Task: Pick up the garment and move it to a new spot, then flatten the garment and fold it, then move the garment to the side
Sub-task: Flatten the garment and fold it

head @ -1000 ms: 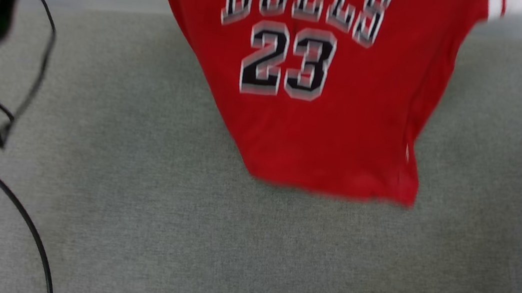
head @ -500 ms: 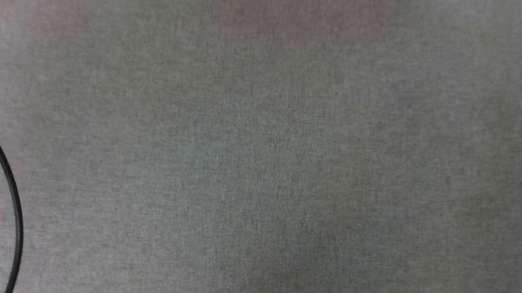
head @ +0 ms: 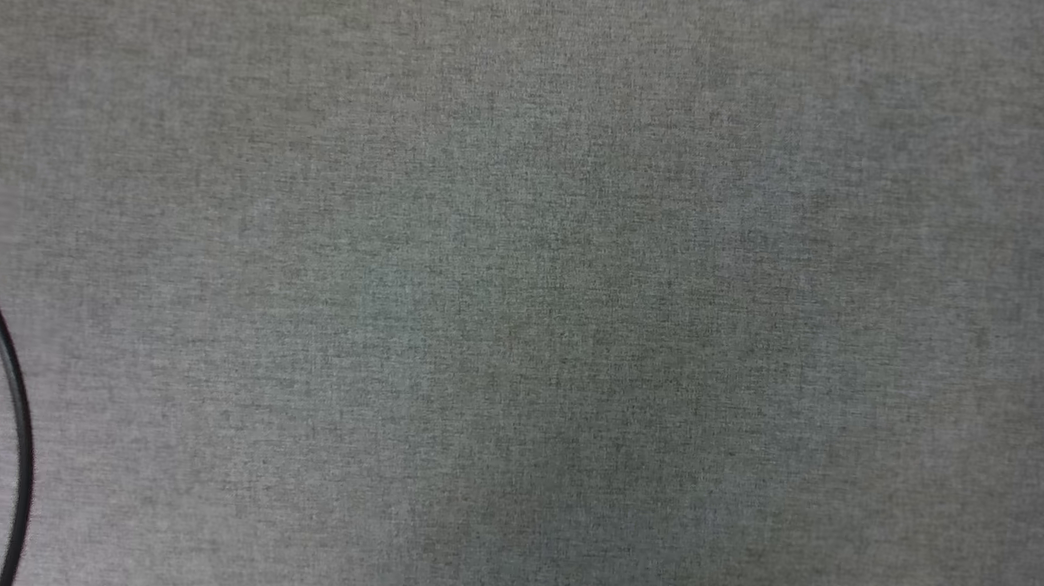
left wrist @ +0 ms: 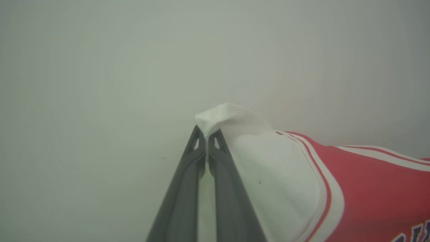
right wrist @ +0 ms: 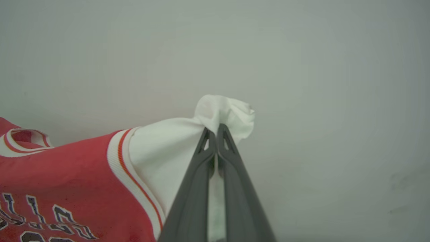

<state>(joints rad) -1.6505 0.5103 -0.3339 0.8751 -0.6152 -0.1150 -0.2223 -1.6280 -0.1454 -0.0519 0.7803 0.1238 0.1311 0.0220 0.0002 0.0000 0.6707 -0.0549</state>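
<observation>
The garment (left wrist: 369,188) is a red jersey T-shirt with white sleeves and red-white stripe trim. In the left wrist view my left gripper (left wrist: 206,141) is shut on one white sleeve, whose bunched tip pokes out past the fingertips. In the right wrist view my right gripper (right wrist: 216,134) is shut on the other white sleeve, and the garment (right wrist: 67,174) stretches away to the left with black white-outlined letters at the bottom edge. The shirt hangs spread between both grippers in front of a pale wall.
The head view looks down on a grey fabric surface (head: 583,291). A thin black cable (head: 1,345) curves across its lower left corner. A plain pale wall (left wrist: 134,67) lies behind the shirt in both wrist views.
The head camera has tilted down: the red shirt and both arms slid up and out of the head view, leaving grey fabric and the black cable.
</observation>
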